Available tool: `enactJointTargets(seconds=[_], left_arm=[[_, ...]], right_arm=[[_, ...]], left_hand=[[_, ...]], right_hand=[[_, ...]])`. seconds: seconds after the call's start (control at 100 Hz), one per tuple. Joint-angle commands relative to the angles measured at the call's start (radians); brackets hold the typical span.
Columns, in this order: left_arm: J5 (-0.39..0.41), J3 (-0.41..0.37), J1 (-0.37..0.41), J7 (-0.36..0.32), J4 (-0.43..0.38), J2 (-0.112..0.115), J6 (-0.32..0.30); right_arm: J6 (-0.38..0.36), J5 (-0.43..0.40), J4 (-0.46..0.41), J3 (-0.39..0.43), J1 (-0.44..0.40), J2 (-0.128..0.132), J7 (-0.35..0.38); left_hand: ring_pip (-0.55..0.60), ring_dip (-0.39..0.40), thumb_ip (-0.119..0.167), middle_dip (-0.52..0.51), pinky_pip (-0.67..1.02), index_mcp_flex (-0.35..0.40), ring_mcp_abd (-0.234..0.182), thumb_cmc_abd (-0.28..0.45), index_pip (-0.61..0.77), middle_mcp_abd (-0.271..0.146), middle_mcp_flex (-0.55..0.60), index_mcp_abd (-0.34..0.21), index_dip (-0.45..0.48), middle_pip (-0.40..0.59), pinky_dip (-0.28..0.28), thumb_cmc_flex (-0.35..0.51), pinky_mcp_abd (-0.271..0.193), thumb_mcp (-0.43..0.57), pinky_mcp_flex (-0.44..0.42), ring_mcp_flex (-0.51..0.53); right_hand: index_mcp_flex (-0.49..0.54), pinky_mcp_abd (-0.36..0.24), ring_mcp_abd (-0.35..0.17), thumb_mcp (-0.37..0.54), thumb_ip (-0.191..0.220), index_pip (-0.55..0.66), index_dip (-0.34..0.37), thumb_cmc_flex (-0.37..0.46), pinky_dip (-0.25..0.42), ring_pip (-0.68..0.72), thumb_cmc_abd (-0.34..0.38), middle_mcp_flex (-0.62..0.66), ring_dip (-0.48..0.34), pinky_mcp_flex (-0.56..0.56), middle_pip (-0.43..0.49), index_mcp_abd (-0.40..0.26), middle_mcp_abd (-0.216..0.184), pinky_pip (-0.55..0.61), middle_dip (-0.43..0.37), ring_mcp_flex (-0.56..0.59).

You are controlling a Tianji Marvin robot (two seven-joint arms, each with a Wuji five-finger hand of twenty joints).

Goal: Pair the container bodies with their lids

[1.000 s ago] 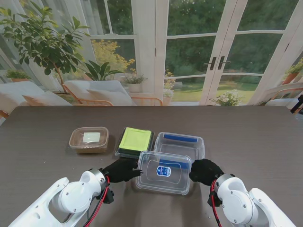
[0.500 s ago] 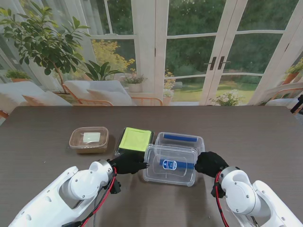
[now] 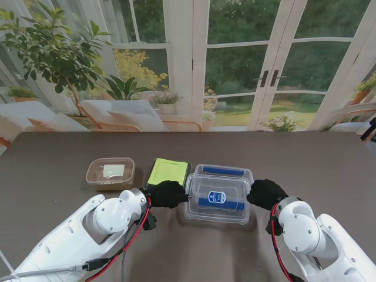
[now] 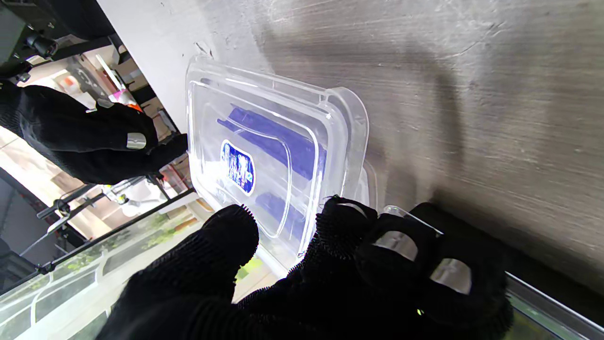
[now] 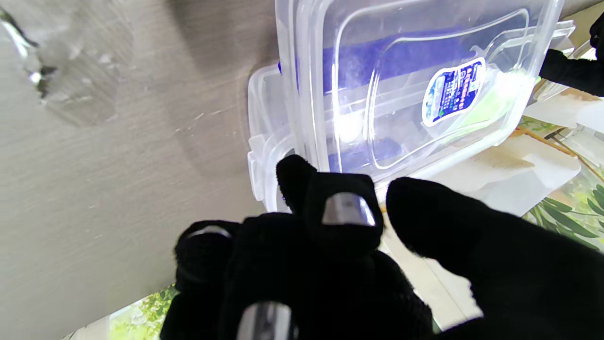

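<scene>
Both hands hold the clear lid (image 3: 218,198) between them, the left hand (image 3: 167,194) pinching its short edge at 9 o'clock and the right hand (image 3: 266,193) pinching the opposite short edge at 3 o'clock. The lid's long axis runs 9 to 3, straight from one hand to the other, so neither hand is nearer than the other. In the left wrist view the left hand's fingers (image 4: 347,226) curl over the rim with the thumb on the other face; the right wrist view shows the same kind of pinch by the right hand (image 5: 339,222).

The clear box (image 3: 224,171) sits directly beneath and slightly toward 12 o'clock of the lid, its far rim poking out past the lid's far edge. The lid seems not yet seated: its rim lies offset toward me from the box's rim, so a short shift toward 12 o'clock and a press down appear to be what remains.

The box has blue locking flaps along its long sides, seen through the plastic. At 9 o'clock of it stands a dark tray with a green lid (image 3: 167,173), and further toward 9 o'clock a brownish tub (image 3: 110,173), closed, with something pale showing in or on it, all on the table (image 3: 317,164).
</scene>
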Motion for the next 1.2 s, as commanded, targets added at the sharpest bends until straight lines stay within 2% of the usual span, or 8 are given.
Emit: enactJointTargets(seconds=[0.0,0.59,1.19], left_arm=[[-0.016,0.013,-0.017,-0.031,-0.015,-0.028,-0.011],[-0.093,0.073,-0.15,-0.046,0.094,-0.056,0.004],[-0.171,0.134,-0.266,-0.042,0.248,-0.097,-0.02]], right_arm=[[-0.004,0.009,-0.007,-0.013,0.011,-0.011,0.025],[0.011,0.043,0.109,-0.051,0.155,-0.01,0.054],[0.016,0.069,0.253,-0.114,0.297,-0.014,0.059]], left_hand=[[0.007,0.013,0.003,-0.001,0.01,0.045,0.065,0.011,-0.004,0.009,0.003,-0.179,-0.008,0.011,0.025,-0.011,-0.032,0.008,-0.022,-0.015],[0.006,0.013,0.003,-0.001,0.009,0.044,0.066,0.014,-0.004,0.008,0.002,-0.178,-0.008,0.011,0.027,-0.01,-0.029,0.002,-0.022,-0.015],[0.002,0.016,0.004,0.0,0.007,0.046,0.072,0.016,-0.003,0.01,-0.001,-0.181,-0.007,0.009,0.028,-0.007,-0.029,-0.006,-0.024,-0.022]], right_hand=[[-0.005,0.012,-0.126,0.105,0.0,-0.106,-0.035,-0.003,-0.004,0.071,0.009,0.041,-0.002,0.678,0.023,-0.377,0.015,0.225,-0.001,-0.002],[-0.008,0.012,-0.128,0.104,0.0,-0.076,-0.023,-0.003,-0.004,0.07,0.011,0.041,-0.002,0.678,0.023,-0.376,0.015,0.225,-0.001,-0.002],[-0.011,0.012,-0.13,0.103,0.0,-0.062,-0.021,-0.004,-0.004,0.07,0.011,0.041,-0.002,0.678,0.022,-0.376,0.016,0.225,-0.001,-0.002]])
